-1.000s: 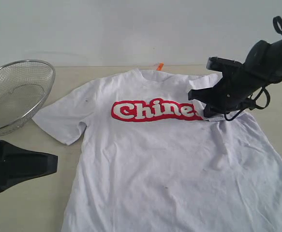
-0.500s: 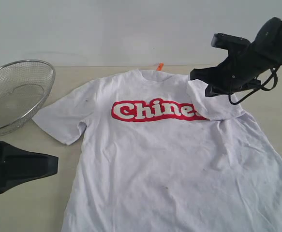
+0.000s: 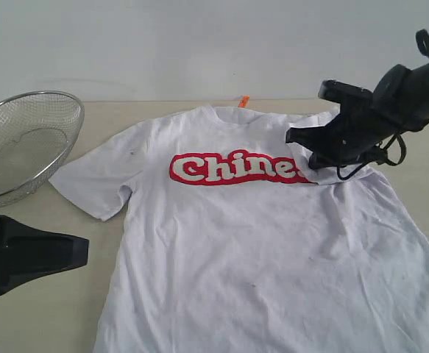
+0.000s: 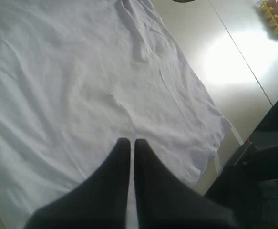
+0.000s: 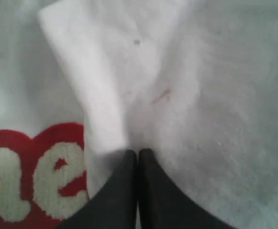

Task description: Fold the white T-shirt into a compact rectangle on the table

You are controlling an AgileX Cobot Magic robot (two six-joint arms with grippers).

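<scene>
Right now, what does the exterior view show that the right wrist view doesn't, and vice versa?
Only exterior: the wire basket, the orange neck tag, bare table, and the left gripper beside the white T-shirt. Only right wrist: the right gripper close up, tips shut at a crease in the folded sleeve. Both: the T-shirt and its red lettering.

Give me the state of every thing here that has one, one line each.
white T-shirt, spread face up, one sleeve folded in over the lettering's end.
right gripper, shut on that sleeve.
left gripper, shut, holding nothing.
wire mesh basket, upright, empty.
</scene>
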